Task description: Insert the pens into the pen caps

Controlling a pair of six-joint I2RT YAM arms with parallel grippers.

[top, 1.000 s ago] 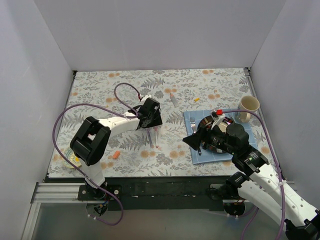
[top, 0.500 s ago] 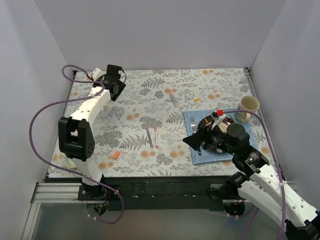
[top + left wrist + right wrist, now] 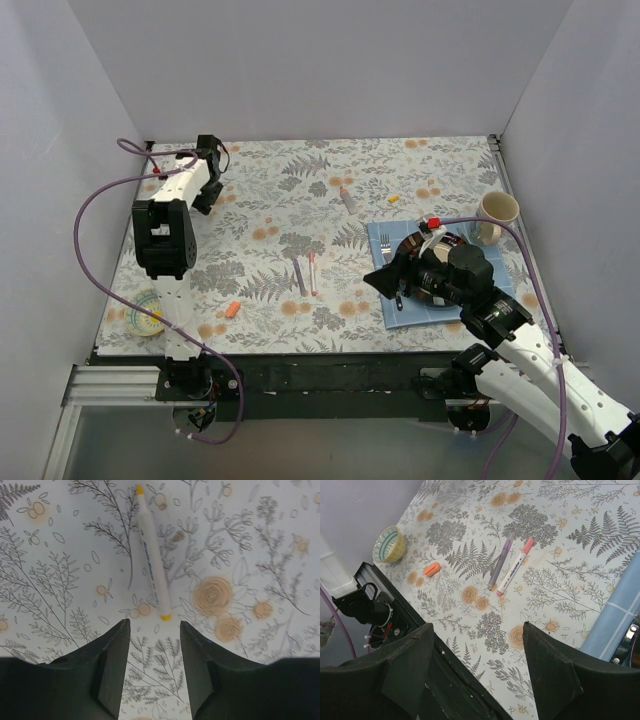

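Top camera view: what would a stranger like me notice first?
The left arm is stretched to the far left corner, its open left gripper just short of a white pen. Mid-table, a purple pen and a pink-tipped pen lie side by side.

The table (image 3: 270, 200) is seen whole from above and close, at a slant, from the left wrist. The purple pen (image 3: 298, 275) is shared with the right wrist.

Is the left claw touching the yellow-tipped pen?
Apart. The left wrist view shows the pen lying beyond the open left claw, tablecloth visible between them.
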